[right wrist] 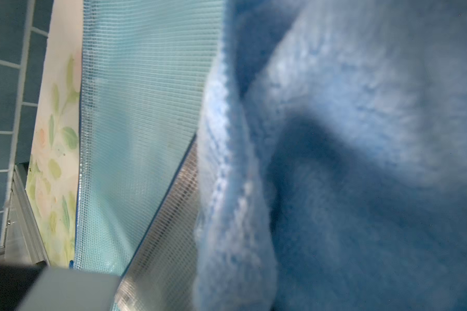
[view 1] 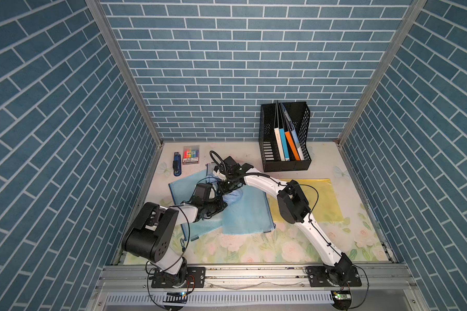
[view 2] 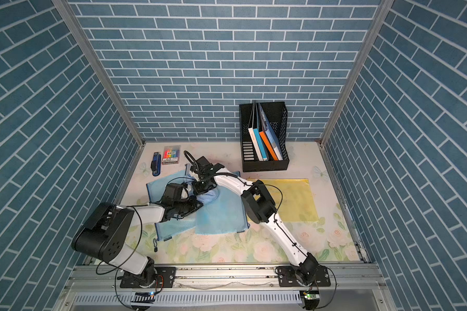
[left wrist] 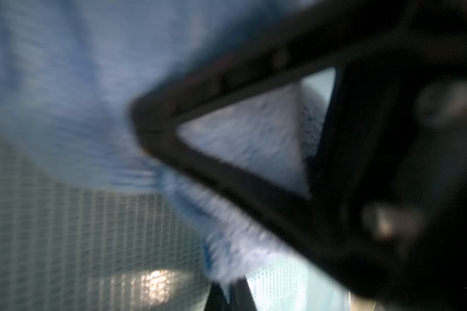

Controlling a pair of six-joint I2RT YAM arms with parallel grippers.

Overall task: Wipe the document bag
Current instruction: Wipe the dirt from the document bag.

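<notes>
Two light blue mesh document bags overlap on the table in both top views, one nearer the middle point(view 1: 248, 212) point(view 2: 221, 215) and one to its left point(view 1: 184, 185). A bunched blue cloth point(view 1: 233, 197) point(view 2: 209, 196) rests on the middle bag, with both grippers meeting at it. My left gripper point(view 1: 221, 203) point(left wrist: 228, 293) is shut on a corner of the cloth point(left wrist: 227, 255). My right gripper point(view 1: 228, 188) comes down on the cloth from behind, shut. In the right wrist view the cloth point(right wrist: 334, 134) hides the jaws beside the mesh bag point(right wrist: 146, 107).
A yellow document bag point(view 1: 324, 199) lies to the right under my right arm. A black file holder point(view 1: 283, 161) with books stands at the back. A blue stapler point(view 1: 176, 164) and a pack of coloured pens point(view 1: 191, 155) lie at the back left.
</notes>
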